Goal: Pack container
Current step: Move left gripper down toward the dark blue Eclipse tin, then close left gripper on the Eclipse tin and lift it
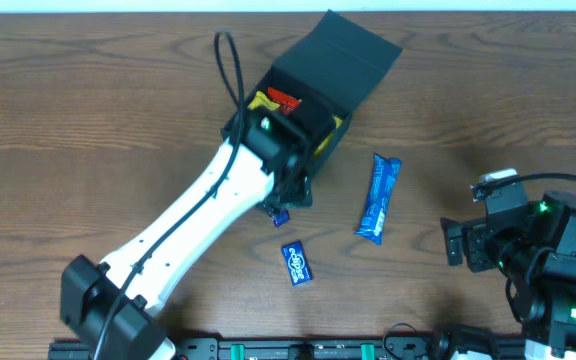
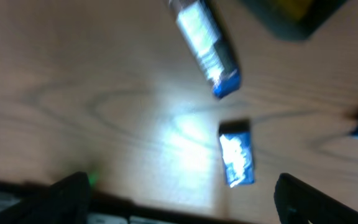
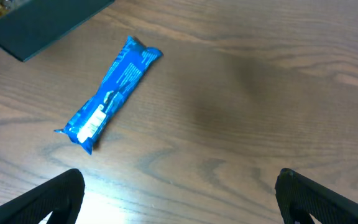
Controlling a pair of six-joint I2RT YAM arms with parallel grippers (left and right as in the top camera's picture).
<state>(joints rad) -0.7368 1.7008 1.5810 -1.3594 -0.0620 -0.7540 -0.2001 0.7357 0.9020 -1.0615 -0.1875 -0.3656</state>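
Overhead, the open container (image 1: pixel 343 60) sits far and central on the table (image 1: pixel 68 120). The left arm (image 1: pixel 193 215) reaches its near edge, with a bar (image 1: pixel 379 197) and a packet (image 1: pixel 296 263) nearer right. In the blurred left wrist view, the left gripper (image 2: pixel 179 202) is spread above the packet. In the right wrist view, the right gripper (image 3: pixel 179 199) is spread, holding nothing, near the bar.
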